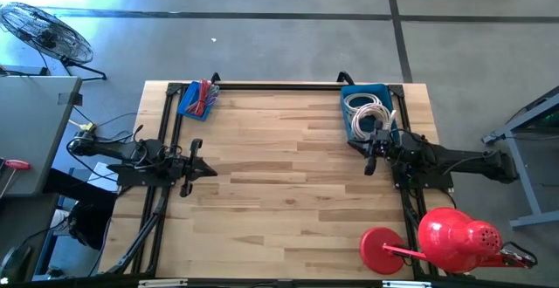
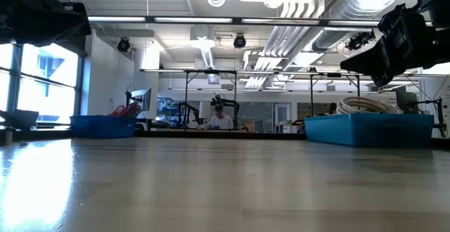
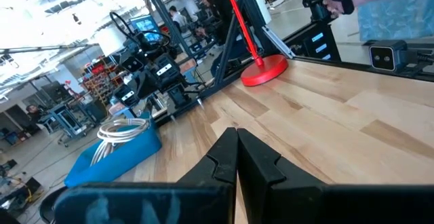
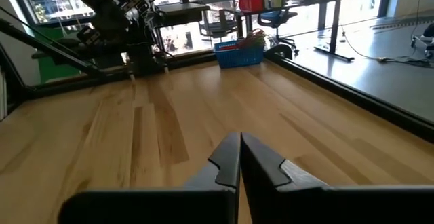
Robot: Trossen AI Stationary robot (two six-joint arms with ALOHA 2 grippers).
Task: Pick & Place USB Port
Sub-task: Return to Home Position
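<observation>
A robotics lab is suggested by exposed ceiling ducts [image 2: 330, 10], a concrete floor [image 1: 279, 48] and another arm rig [image 2: 223, 105] behind.

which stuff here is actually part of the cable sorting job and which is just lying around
Part of the job:
- left blue bin holding red cables
- right blue bin holding pale coiled cables
- left gripper and right gripper, fingers shut, holding nothing

Just lying about:
- red stand at the table's corner
- fan on the floor
</observation>
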